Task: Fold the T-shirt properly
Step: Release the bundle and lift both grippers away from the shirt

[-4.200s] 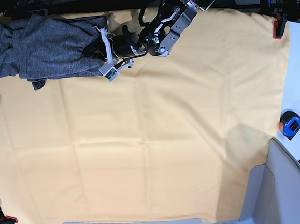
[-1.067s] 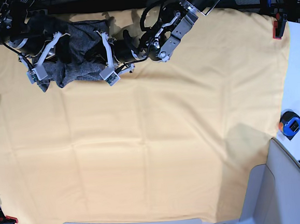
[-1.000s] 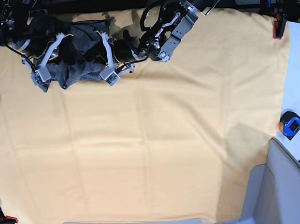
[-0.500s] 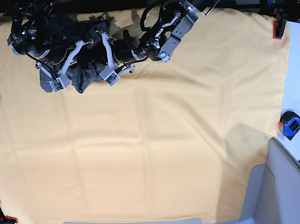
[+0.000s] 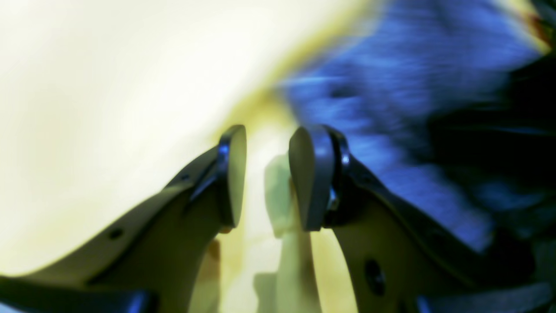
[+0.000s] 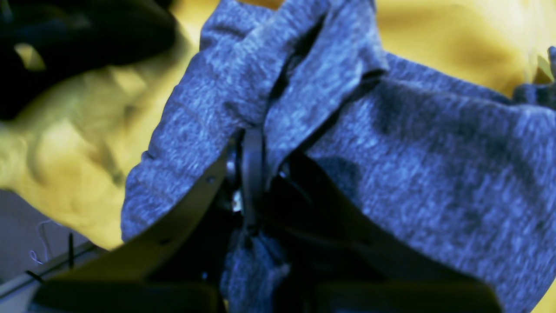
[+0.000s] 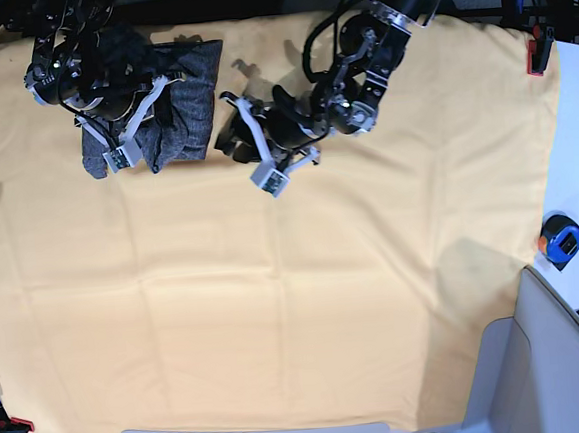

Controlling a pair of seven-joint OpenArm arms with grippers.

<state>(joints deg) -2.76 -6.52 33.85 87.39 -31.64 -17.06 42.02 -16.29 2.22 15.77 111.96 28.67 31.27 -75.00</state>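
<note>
Base view: the left gripper (image 7: 254,144) hovers over bare yellow cloth (image 7: 296,296), jaws parted and empty. At its nine o'clock, the grey T-shirt (image 7: 185,104) lies bunched near the far edge, partly hidden under the right gripper (image 7: 132,124), which pinches a fold. The left wrist picture is heavily blurred.

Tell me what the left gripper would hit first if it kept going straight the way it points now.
Most likely the yellow-orange table cloth: the left gripper stands open and empty, aimed at bare cloth, with the T-shirt off to one side. The picture is blurred, so depth is uncertain.
</note>
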